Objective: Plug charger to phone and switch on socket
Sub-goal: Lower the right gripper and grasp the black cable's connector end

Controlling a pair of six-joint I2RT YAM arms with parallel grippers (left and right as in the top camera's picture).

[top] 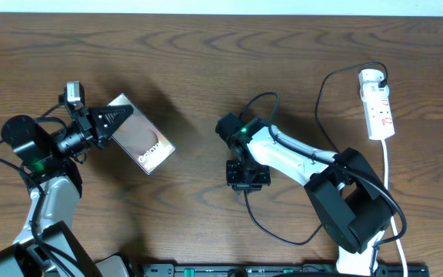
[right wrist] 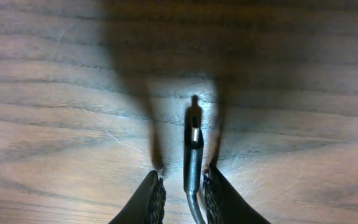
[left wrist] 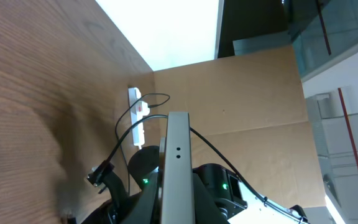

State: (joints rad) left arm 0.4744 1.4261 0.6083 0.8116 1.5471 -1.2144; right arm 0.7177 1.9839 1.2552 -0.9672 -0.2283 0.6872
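One wood-grain table [top: 206, 61]; left end effector [top: 124, 116] pinches phone [top: 146, 146], right end effector [right wrist: 183, 182] straddles charger [right wrist: 192, 155], grip unclear.

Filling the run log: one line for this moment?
left jaws: shut on phone | right jaws: around charger tip, grip unclear | socket: untouched

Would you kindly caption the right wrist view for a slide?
Charger plug tip between the fingers of the right gripper, over the table.
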